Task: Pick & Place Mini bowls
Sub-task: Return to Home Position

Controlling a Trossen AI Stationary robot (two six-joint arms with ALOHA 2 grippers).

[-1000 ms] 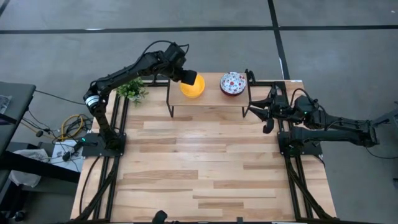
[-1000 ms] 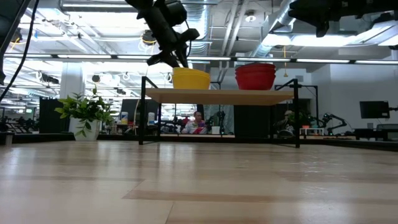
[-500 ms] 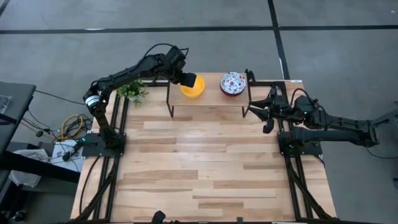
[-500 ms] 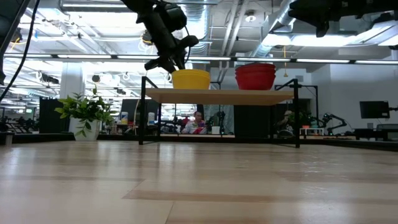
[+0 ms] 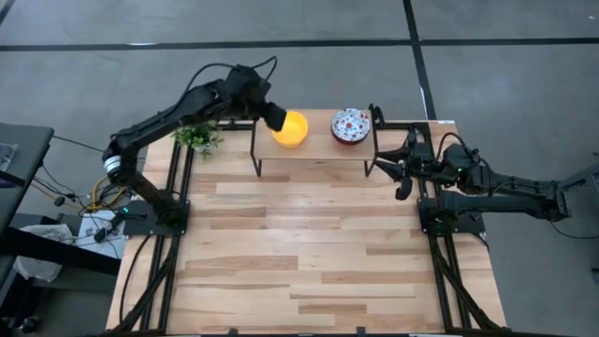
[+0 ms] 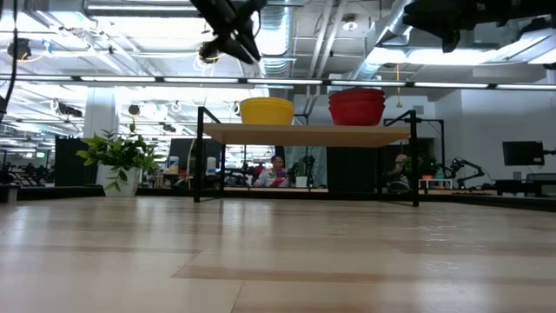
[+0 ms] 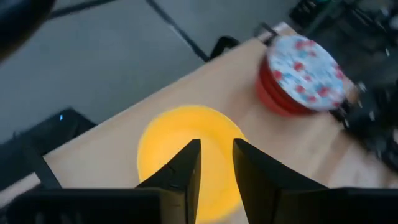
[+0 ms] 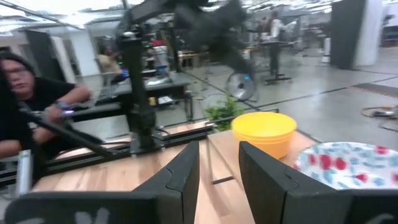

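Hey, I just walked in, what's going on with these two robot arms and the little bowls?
The bowls are already up on the shelf at the far end of the table: a stack of yellow bowls with a stack of floral bowls beside it. The left tool hangs above the yellow stack, holding nothing. The right tool waits off the shelf's right end, also empty. No bowls show on the tabletop.
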